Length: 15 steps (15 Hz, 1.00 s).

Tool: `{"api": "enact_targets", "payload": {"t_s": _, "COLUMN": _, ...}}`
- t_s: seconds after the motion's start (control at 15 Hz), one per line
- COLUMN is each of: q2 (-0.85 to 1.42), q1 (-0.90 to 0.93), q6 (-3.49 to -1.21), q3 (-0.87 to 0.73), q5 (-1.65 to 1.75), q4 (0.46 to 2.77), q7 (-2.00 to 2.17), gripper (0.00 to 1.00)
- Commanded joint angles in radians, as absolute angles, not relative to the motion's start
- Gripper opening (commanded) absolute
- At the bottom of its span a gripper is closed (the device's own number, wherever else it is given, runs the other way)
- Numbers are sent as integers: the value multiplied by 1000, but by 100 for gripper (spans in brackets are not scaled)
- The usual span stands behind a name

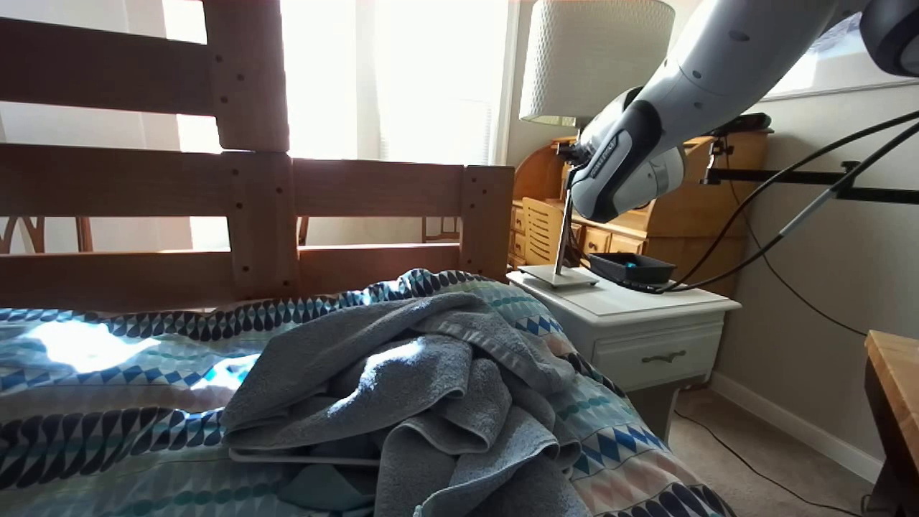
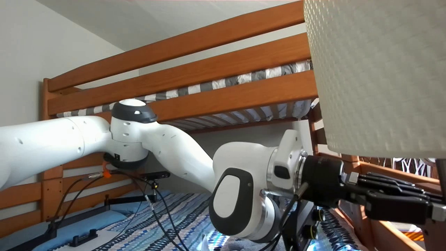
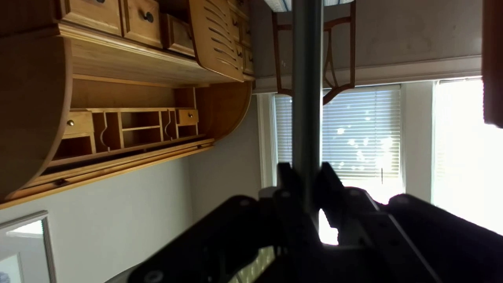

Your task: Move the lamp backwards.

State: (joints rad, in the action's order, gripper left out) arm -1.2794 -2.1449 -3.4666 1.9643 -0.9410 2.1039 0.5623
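Note:
The lamp (image 1: 596,61) stands about upright on the white nightstand (image 1: 668,305), its flat base (image 1: 578,279) resting near the side by the bed. Its large off-white shade fills the upper right of an exterior view (image 2: 379,80). Its thin metal stem (image 3: 307,86) runs down the middle of the wrist view. My gripper (image 3: 306,177) has its fingers closed on both sides of the stem, below the shade. In an exterior view the gripper (image 1: 568,152) is partly hidden by the wrist; it also reaches the right edge of an exterior view (image 2: 435,205).
A black tray (image 1: 632,268) with cables sits beside the lamp base. The wooden bed headboard (image 1: 488,208) is close by. A wooden roll-top desk (image 1: 696,194) stands behind the nightstand. A grey towel (image 1: 431,373) lies on the bed. A black jointed arm (image 1: 790,176) is at right.

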Motion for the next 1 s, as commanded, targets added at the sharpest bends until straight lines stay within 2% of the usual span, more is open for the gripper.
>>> {"api": "enact_targets", "payload": {"t_s": 0.0, "q2": -1359, "q1": -2120, "q6": -3487, "q3": 1886, "q5": -992, "q4": 2077, "q7": 571, "gripper": 5}}
{"api": "enact_targets", "payload": {"t_s": 0.93, "q2": -1428, "q1": -2129, "q6": -3404, "q3": 1859, "q5": -988, "q4": 2069, "q7": 637, "gripper": 5}}
